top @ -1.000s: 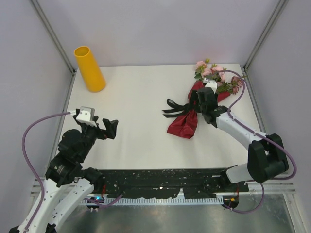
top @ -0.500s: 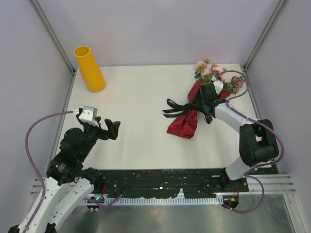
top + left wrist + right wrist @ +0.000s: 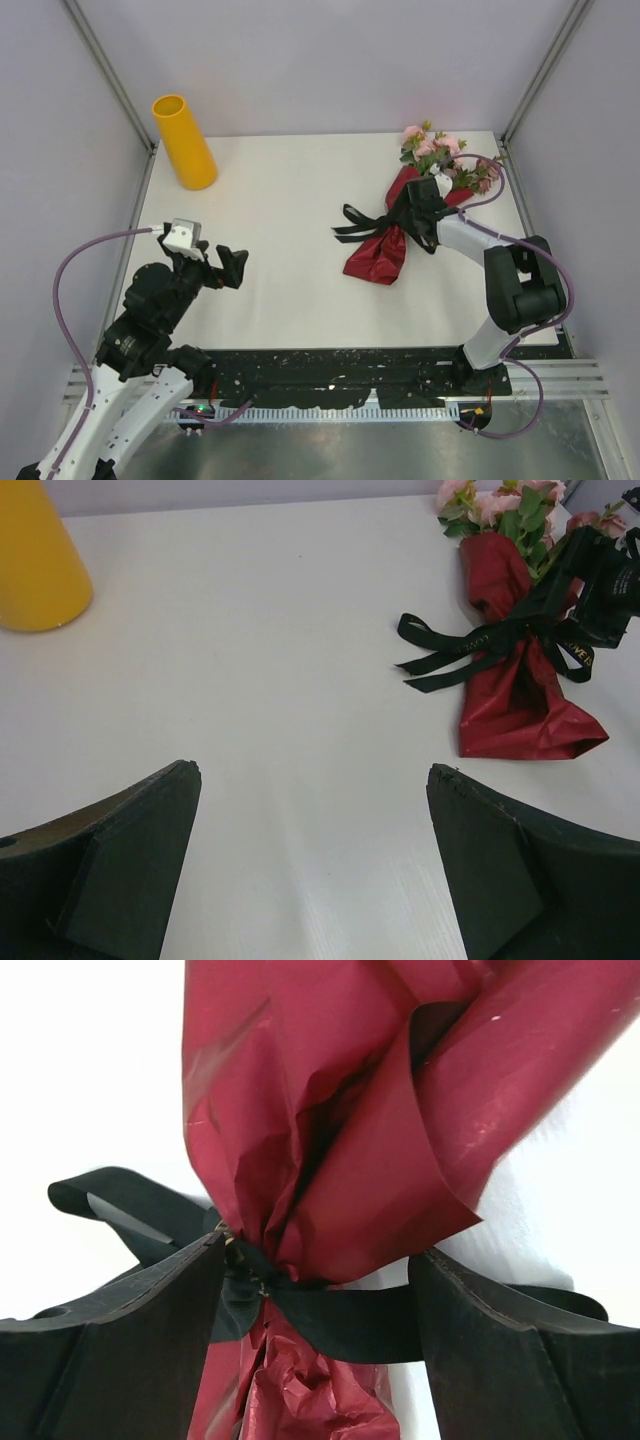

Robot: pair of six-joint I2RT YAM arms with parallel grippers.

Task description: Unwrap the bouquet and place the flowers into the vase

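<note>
Wide shot first: the white table [image 3: 290, 190] fills the frame, the two arms bolted at its near edge. The right arm [image 3: 512, 285] reaches far and left toward the right side of the table, its wrist over the bundle, while the left arm [image 3: 140, 325] sits folded near the left edge, hanging above bare tabletop. The bouquet [image 3: 378, 258] lies flat on the right half of the table, fanned base toward the near side, heads toward the far right corner. Its dark red wrapping paper [image 3: 330, 1090] is pinched in at the waist and flares out on both sides of it. The vase [image 3: 183, 142] stands upright at the far left corner, well apart from the bouquet and from both grippers. The flowers [image 3: 432, 147] poke out of the far end of the paper, pink heads and green leaves. The black ribbon [image 3: 450, 650] is tied round the waist, its loops and tails trailing off to the left across the table. Right gripper [image 3: 318, 1250]: jaws spread, one finger on each side of the tied waist, the left finger against the knot, the right one against the ribbon band, not clamped. Left gripper [image 3: 312, 772]: jaws at full spread, nothing between them but tabletop.
</note>
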